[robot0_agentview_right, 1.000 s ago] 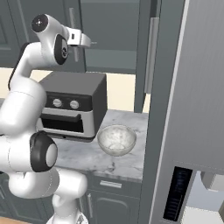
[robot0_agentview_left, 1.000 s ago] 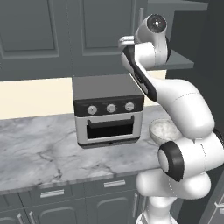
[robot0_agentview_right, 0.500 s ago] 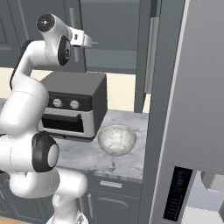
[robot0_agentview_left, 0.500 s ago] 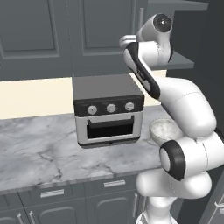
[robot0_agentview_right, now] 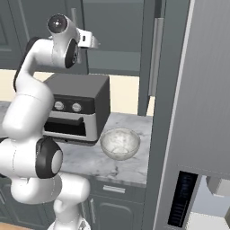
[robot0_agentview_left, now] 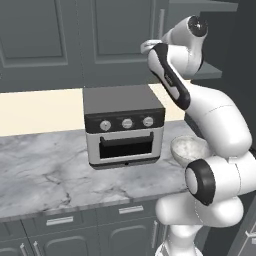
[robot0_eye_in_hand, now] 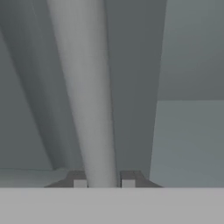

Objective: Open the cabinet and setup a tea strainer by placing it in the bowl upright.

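Left base view: arm hides only the right and lower edge of the bowl (robot0_agentview_left: 186,148) on the counter (robot0_agentview_left: 45,170), right of the toaster oven (robot0_agentview_left: 122,125). Right base view: the bowl sits whole; the gripper (robot0_agentview_right: 95,43) is small at the cabinet (robot0_agentview_right: 114,36). Hand view: fingertips (robot0_eye_in_hand: 79,179) bracket the handle (robot0_eye_in_hand: 85,96), seemingly touching; firm grip unclear.

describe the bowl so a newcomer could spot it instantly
Find the dark toaster oven on the marble counter. Just to its right, beside the tall grey panel, sits the bowl: round, deep, white-grey marbled, and the only loose dish on that counter.
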